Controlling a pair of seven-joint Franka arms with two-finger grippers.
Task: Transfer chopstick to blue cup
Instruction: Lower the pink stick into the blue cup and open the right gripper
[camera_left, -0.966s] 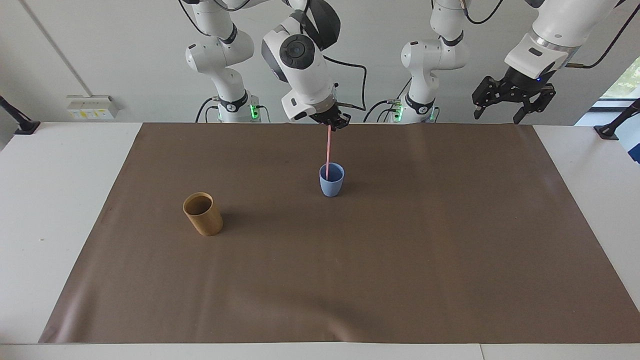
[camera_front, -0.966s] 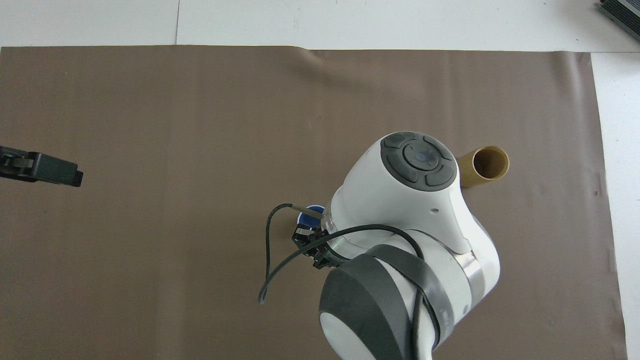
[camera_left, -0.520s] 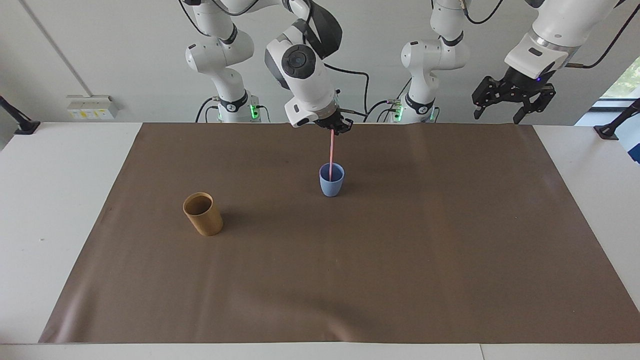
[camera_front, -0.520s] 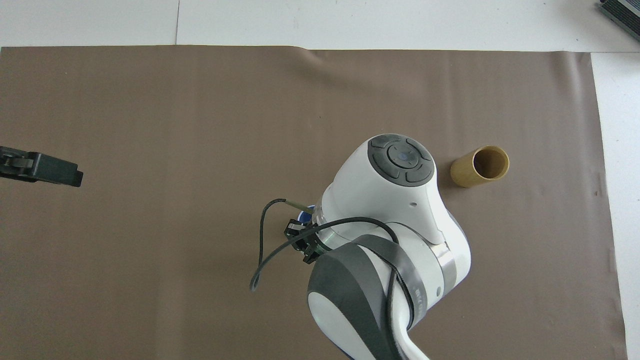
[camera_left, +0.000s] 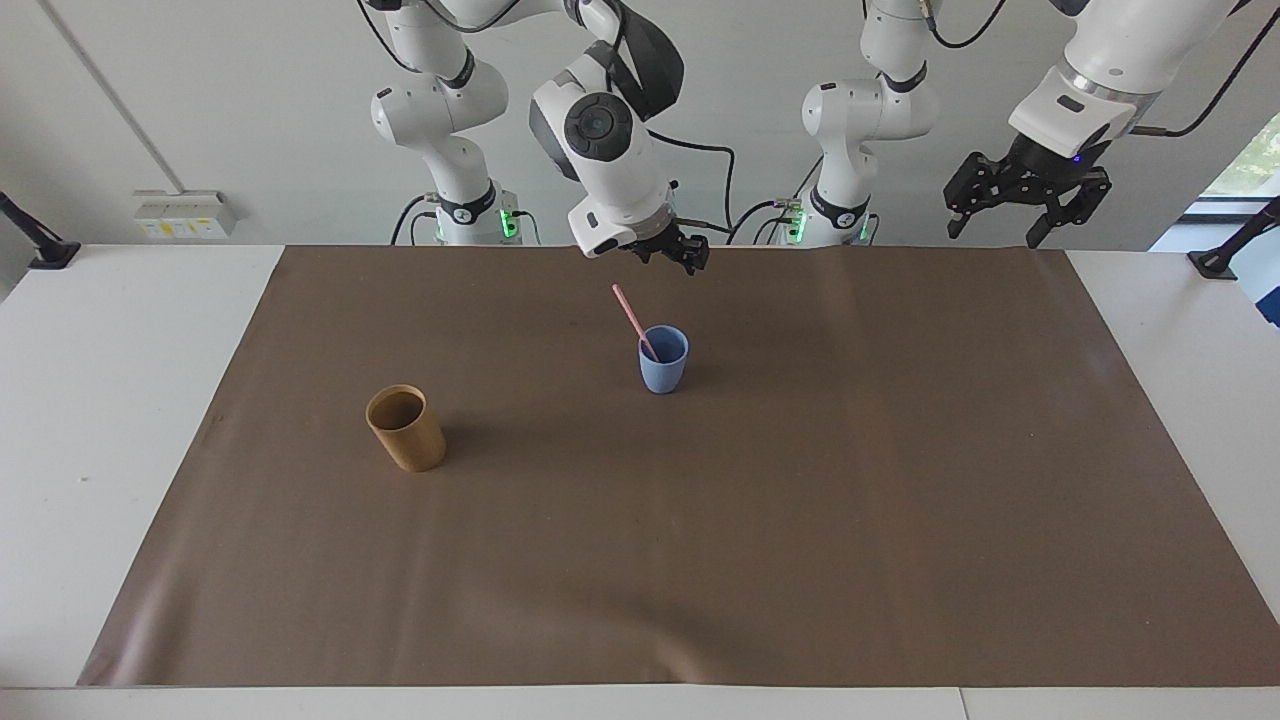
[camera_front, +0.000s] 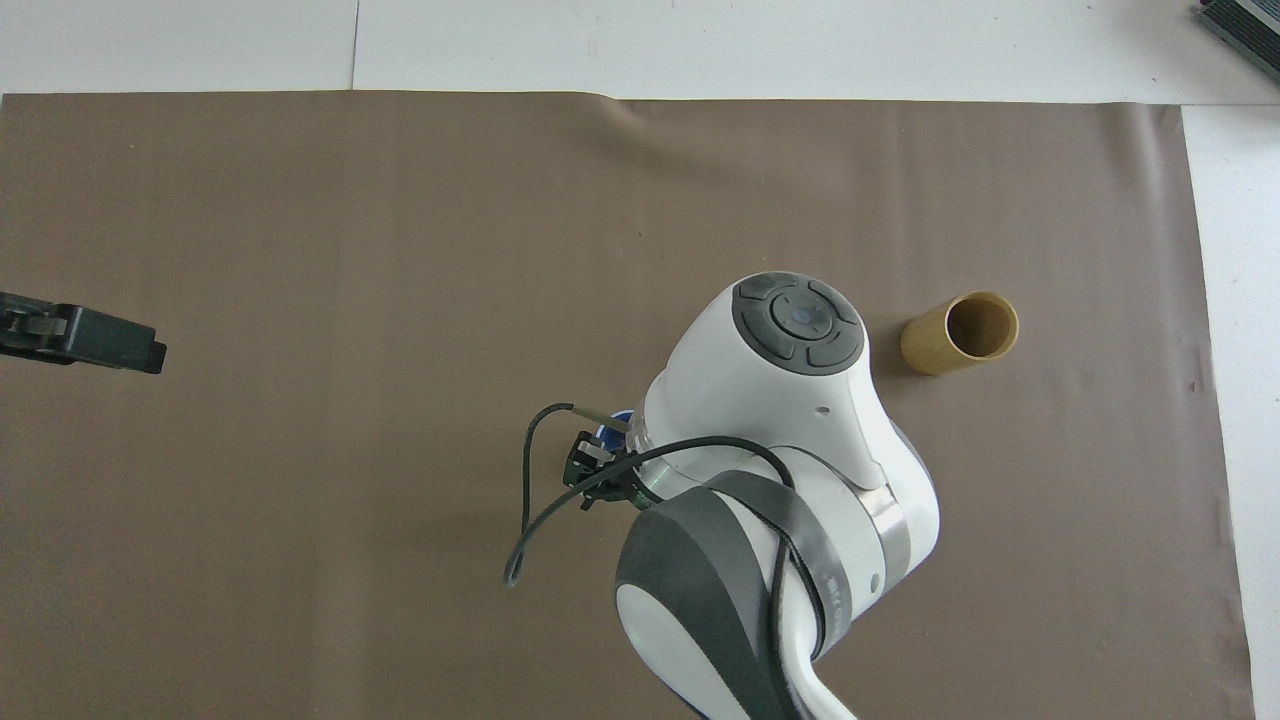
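The blue cup stands upright on the brown mat, in the half nearer the robots. The pale pink chopstick rests inside it, with its lower end in the cup. It leans on the rim with its top tilted toward the right arm's end of the table. My right gripper hangs open just above the cup, apart from the chopstick. The overhead view shows only a sliver of the blue cup beside the right gripper; the arm hides the chopstick. My left gripper waits, raised and open, over the left arm's end.
A mustard-brown cup stands upright on the brown mat, toward the right arm's end and farther from the robots than the blue cup. In the overhead view this mustard-brown cup shows beside the right arm's wrist.
My right gripper has opened and let go of the chopstick. The chopstick, held upright in the blue cup before, has dropped in and tipped toward the right arm's end. The left arm has not moved.
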